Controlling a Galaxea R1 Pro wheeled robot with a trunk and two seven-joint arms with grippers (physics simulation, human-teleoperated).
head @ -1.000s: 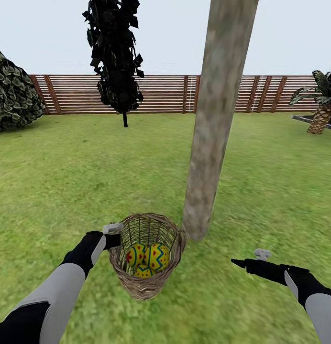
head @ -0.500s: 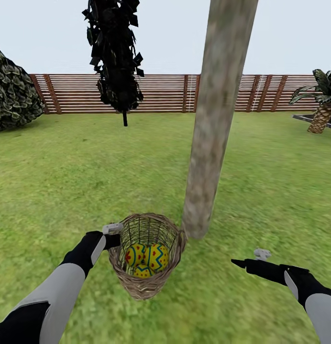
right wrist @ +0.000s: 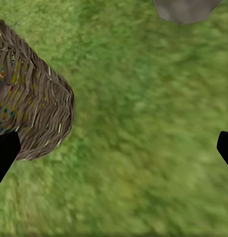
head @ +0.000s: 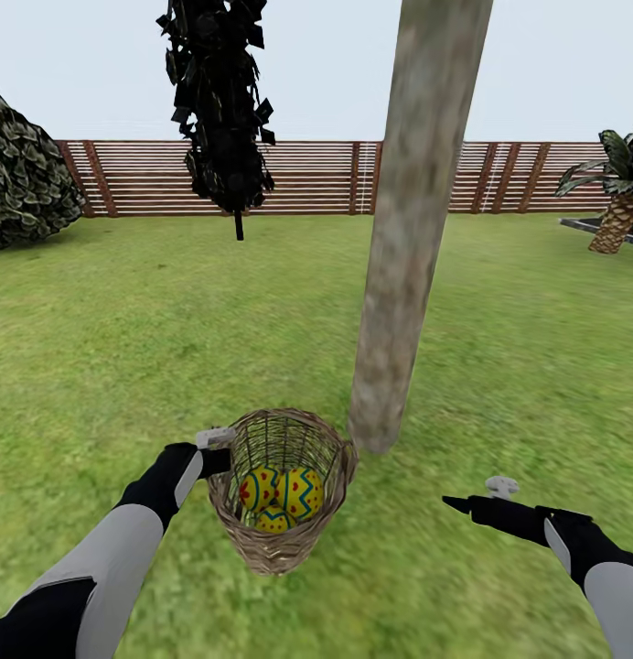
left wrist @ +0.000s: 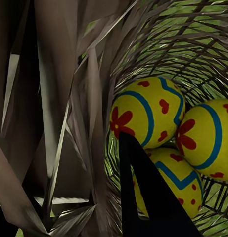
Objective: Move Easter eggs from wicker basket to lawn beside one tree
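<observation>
Head view, left jaws gripping wicker basket (head: 278,540) rim, right jaws released over lawn (head: 499,384)

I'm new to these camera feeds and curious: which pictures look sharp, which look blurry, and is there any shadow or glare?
Head view: fairly crisp, flat even light, no glare; the thick pale grey-beige trunk casts no clear shadow. Left wrist view: dim inside the brown woven-twig basket, yet the yellow eggs with blue bands are sharp. Right wrist view: the mottled green grass is soft and smeared.

Head high; wrists near shared wicker basket (head: 278,535)
</observation>
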